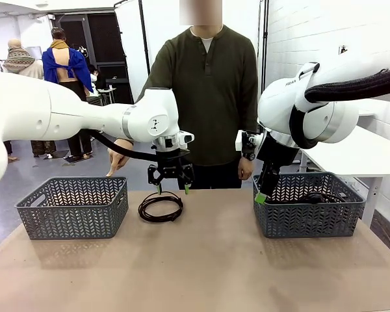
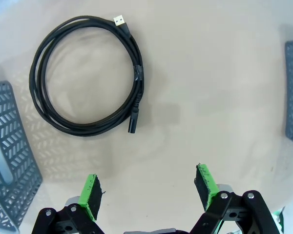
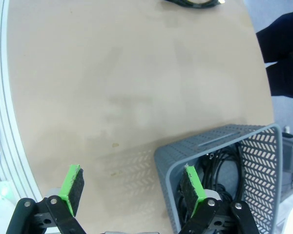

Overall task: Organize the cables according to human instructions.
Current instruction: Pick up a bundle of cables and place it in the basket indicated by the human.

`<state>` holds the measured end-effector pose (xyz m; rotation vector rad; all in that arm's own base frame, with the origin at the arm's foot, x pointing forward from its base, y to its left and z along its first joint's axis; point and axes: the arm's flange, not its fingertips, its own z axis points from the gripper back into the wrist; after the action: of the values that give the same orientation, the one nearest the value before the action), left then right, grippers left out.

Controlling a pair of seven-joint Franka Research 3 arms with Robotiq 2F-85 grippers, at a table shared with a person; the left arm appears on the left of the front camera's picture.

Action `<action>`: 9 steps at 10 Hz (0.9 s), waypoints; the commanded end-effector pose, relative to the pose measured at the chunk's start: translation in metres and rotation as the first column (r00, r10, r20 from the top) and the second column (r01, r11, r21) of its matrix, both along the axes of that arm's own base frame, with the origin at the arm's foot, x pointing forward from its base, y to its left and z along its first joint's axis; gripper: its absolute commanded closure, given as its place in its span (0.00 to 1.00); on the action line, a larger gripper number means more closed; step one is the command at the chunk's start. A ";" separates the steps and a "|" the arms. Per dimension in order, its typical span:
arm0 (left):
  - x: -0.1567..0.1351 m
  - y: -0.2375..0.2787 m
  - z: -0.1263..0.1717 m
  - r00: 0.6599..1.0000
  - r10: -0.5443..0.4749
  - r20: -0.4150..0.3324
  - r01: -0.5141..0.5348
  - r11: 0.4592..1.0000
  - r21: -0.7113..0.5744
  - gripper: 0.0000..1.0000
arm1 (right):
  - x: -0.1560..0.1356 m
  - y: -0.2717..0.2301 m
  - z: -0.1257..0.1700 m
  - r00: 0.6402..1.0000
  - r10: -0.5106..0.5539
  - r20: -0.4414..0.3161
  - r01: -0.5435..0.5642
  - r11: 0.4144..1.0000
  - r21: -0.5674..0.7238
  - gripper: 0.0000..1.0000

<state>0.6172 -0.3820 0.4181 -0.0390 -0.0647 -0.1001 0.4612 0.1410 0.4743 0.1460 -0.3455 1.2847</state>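
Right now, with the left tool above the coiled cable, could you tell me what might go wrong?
The left tool hangs open beside the coiled cable, so closing here might grab nothing. Its loose USB plug could snag on a basket rim when lifted. The right tool straddles the right basket's wall and could knock it.

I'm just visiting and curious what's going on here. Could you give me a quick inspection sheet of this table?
Surface: tan table, mostly bare.
Job's things: one coiled cable on the table between the baskets; more cables in the right basket.
Clutter: left basket, seemingly empty.
Grippers: left gripper open above the coil; right gripper open at the right basket's rim.
Cables: black wiring under the left arm.
Surroundings: person standing at the far side.
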 end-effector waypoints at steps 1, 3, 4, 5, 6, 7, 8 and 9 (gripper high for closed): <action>0.014 -0.013 -0.002 0.997 0.078 -0.005 -0.078 0.997 0.000 0.00 | 0.000 0.000 -0.001 1.000 -0.006 0.000 0.006 1.000 -0.002 0.00; 0.021 -0.017 -0.017 0.996 0.073 0.043 -0.074 0.997 0.011 0.00 | 0.000 0.000 -0.001 1.000 -0.006 0.000 0.006 1.000 -0.002 0.00; 0.026 -0.017 -0.026 0.997 0.069 0.045 -0.070 0.998 0.008 0.00 | 0.000 0.000 -0.001 1.000 -0.006 0.000 0.006 1.000 -0.002 0.00; 0.030 -0.016 -0.033 0.997 0.062 0.043 -0.062 0.998 0.007 0.00 | 0.000 0.000 -0.001 1.000 -0.006 0.000 0.006 1.000 -0.002 0.00; 0.035 -0.016 -0.038 0.997 0.064 0.034 -0.064 0.998 0.003 0.00 | 0.000 0.000 -0.001 1.000 -0.006 0.000 0.006 1.000 -0.002 0.00; 0.042 -0.017 -0.043 0.997 0.071 0.032 -0.071 0.997 0.007 0.00 | 0.000 0.000 -0.001 1.000 -0.006 0.000 0.006 1.000 -0.002 0.00; 0.047 -0.017 -0.046 0.997 0.077 0.027 -0.078 0.997 0.010 0.00 | 0.000 0.000 -0.001 1.000 -0.006 0.000 0.006 1.000 -0.002 0.00; 0.051 -0.017 -0.049 0.996 0.086 0.023 -0.086 0.996 0.010 0.00 | 0.000 0.000 -0.001 1.000 -0.006 0.000 0.006 1.000 -0.002 0.00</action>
<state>0.6534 -0.3909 0.3628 -0.0460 -0.0792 -0.0247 0.4613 0.1409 0.4743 0.1459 -0.3455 1.2847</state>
